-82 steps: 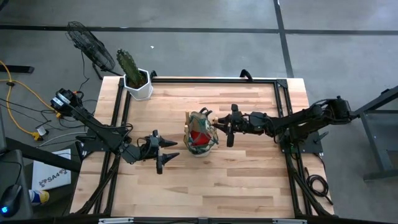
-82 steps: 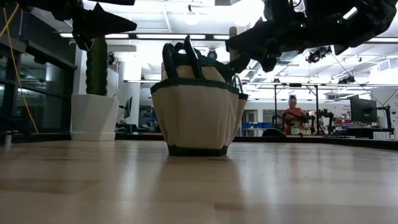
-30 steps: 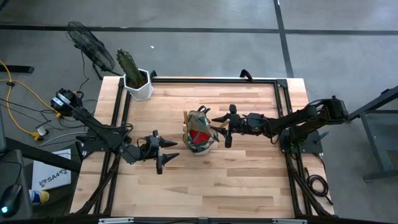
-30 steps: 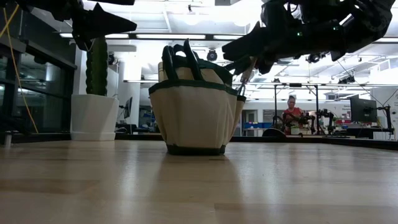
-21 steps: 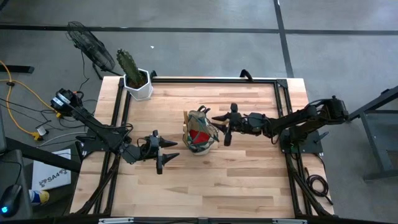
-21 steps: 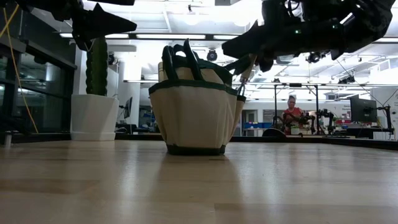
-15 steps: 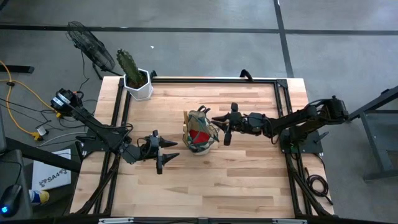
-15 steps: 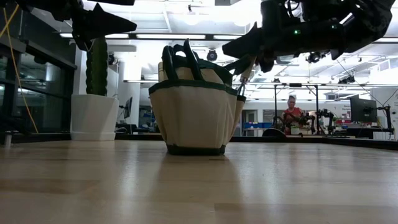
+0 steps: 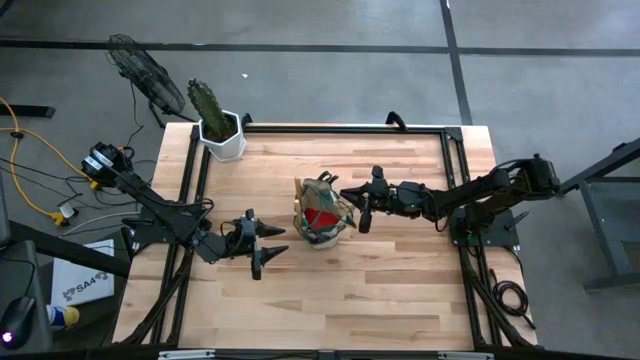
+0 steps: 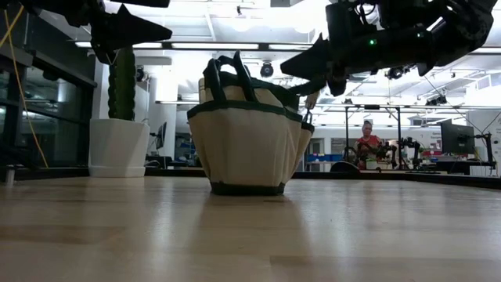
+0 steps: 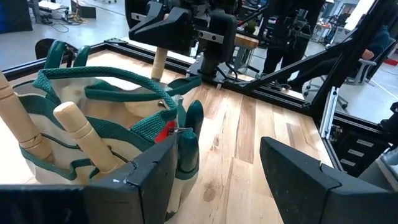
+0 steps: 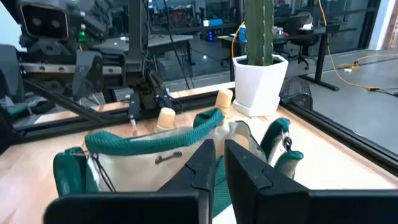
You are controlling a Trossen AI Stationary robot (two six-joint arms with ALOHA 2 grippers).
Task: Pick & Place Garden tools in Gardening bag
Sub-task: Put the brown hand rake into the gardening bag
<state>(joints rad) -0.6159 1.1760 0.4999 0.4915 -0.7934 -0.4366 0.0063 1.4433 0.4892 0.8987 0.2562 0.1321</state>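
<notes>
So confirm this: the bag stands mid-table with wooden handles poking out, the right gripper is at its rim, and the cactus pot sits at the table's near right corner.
Wrong on the pot. The high view shows the cactus pot at the far left corner. The bag and right gripper are as you said.

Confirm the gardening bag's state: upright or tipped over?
Upright. The gardening bag sits flat on its base on the table, loop handles up, with wooden tool handles sticking out its top.
</notes>
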